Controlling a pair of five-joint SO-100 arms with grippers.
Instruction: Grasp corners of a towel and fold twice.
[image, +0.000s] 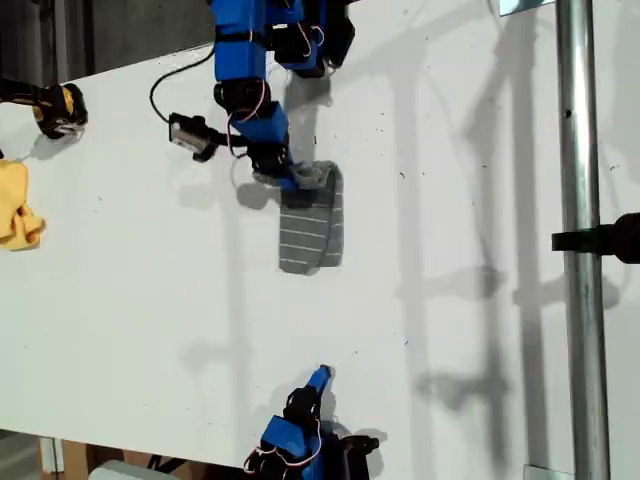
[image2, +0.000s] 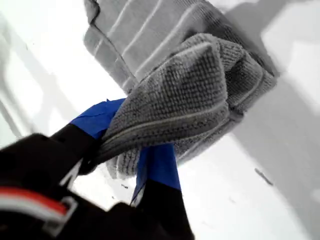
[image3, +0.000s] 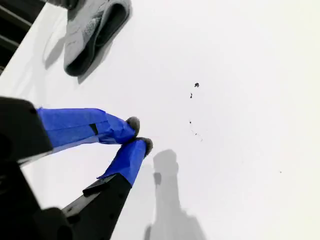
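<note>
The grey striped towel (image: 312, 228) lies folded into a narrow strip in the middle of the white table. My first gripper (image: 300, 178) is shut on the towel's far end, holding a bunched corner (image2: 185, 95) lifted off the table, and the rest of the towel (image2: 145, 35) lies flat beyond it. My second gripper (image: 320, 378) hovers near the table's front edge in the exterior view, well apart from the towel. Its blue fingertips (image3: 131, 126) nearly touch with nothing between them, and the towel (image3: 90, 30) shows far off.
A small yellow cloth (image: 18, 205) lies at the exterior view's left edge, with a black and yellow object (image: 58, 108) behind it. A metal pole (image: 582, 240) with a black clamp runs down the exterior view's right side. Small dark specks (image3: 193, 92) mark the table.
</note>
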